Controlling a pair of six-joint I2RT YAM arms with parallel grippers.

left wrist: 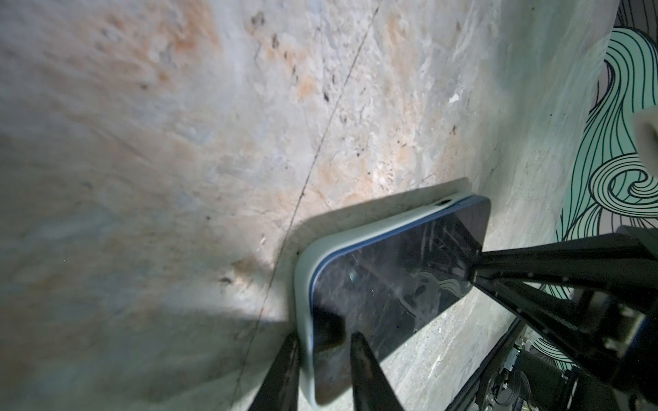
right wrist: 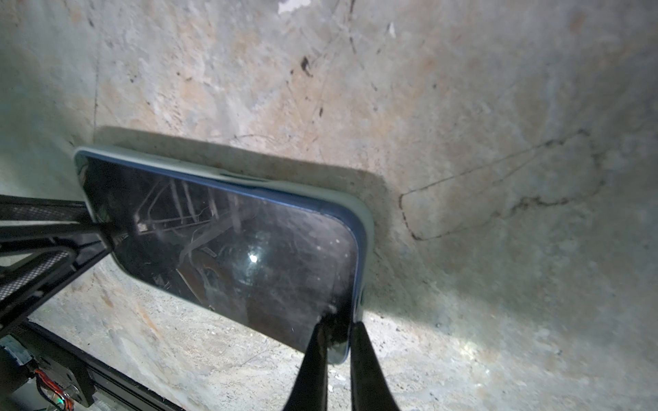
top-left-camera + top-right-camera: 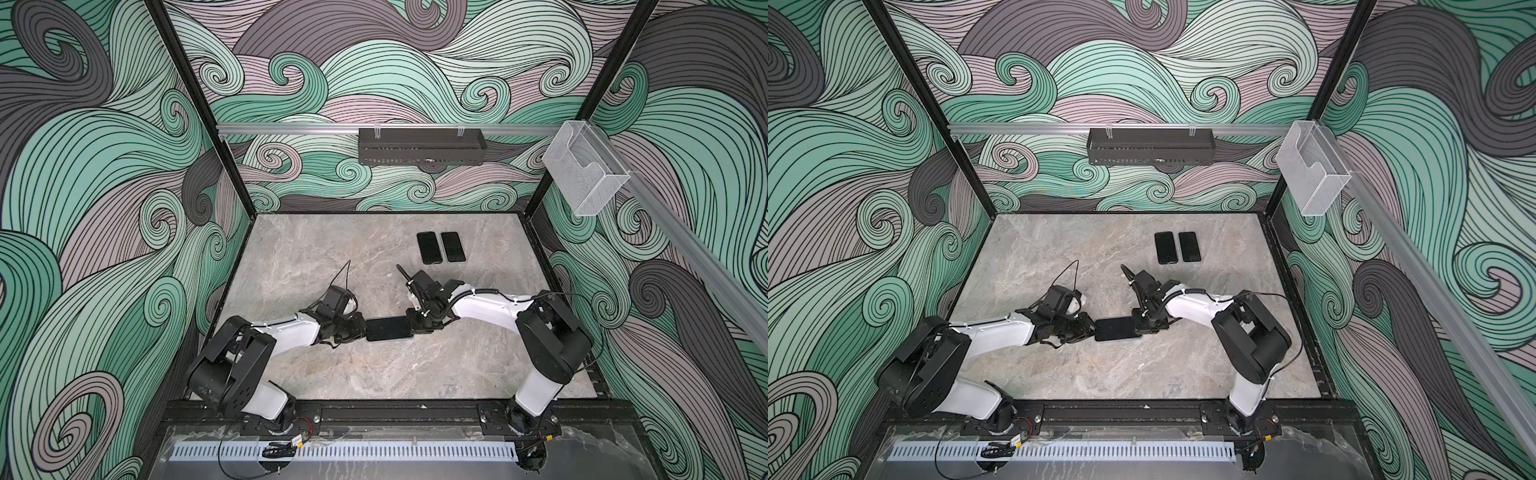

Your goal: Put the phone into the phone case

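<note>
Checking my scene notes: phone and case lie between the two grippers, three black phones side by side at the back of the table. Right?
No: there are two black phones, not three, as both top views show. The rest stands: the phone and case lie between the left gripper and right gripper, and the black phones are side by side at the back of the table.

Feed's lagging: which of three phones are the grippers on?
The near phone, ringed by a pale case; the other two phones lie side by side farther back.
</note>
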